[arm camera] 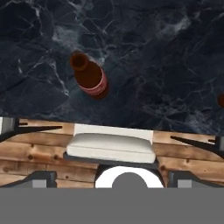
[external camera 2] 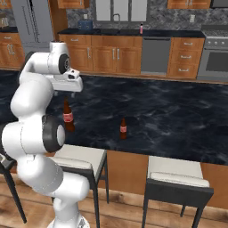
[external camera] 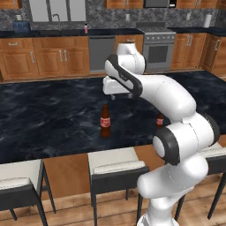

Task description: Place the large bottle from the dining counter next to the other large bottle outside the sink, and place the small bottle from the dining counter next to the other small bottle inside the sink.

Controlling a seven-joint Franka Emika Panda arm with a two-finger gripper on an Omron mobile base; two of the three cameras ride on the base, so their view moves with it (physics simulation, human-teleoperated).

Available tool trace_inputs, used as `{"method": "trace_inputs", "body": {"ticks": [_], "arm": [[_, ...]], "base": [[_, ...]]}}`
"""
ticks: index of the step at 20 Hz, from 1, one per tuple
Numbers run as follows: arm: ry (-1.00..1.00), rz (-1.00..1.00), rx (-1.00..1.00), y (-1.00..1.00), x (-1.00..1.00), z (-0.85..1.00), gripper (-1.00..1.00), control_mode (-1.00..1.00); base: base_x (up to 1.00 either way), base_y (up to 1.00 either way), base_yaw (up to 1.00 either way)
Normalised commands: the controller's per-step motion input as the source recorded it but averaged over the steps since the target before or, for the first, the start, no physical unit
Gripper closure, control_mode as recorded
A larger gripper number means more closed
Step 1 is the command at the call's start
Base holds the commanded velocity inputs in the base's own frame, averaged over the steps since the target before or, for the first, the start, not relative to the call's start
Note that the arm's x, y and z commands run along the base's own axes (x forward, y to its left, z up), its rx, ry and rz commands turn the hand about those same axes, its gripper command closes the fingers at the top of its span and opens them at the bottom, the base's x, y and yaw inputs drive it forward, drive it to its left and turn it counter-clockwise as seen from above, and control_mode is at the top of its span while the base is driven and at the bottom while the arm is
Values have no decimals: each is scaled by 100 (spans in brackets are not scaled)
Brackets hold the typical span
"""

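Note:
The large bottle (external camera: 105, 121) (external camera 2: 67, 116), dark brown with a red label, stands upright on the dining counter (external camera: 48, 114) near its front edge. In the hand view I look down on its mouth (arm camera: 89, 78). The small bottle (external camera 2: 123, 128) stands to its right, partly behind my arm (external camera: 160, 120). My gripper (external camera: 120, 94) (external camera 2: 67, 90) hangs above and slightly behind the large bottle, open and holding nothing; its fingertips (arm camera: 43, 177) stand wide apart. The other large bottle (external camera: 86, 28) (external camera 2: 141, 28), pale pink, stands on the far wall worktop beside the sink's tap (external camera: 57, 20) (external camera 2: 116, 18).
Cushioned stools (external camera: 115, 165) (external camera 2: 81, 156) (arm camera: 111, 146) stand against the island's front side, with others (external camera: 17, 176) (external camera 2: 178, 176) beside them. Across the floor run wood cabinets, a dishwasher (external camera: 101, 53) and a stove (external camera: 157, 50).

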Motion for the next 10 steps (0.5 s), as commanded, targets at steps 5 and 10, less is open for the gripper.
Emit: {"method": "trace_inputs", "body": {"ticks": [5, 10], "arm": [[-9, -1, 0, 40, 21, 0, -100, -100], [-1, -1, 0, 32, 25, -2, -100, -100]], "base": [[0, 0, 0], [0, 0, 0]]}}
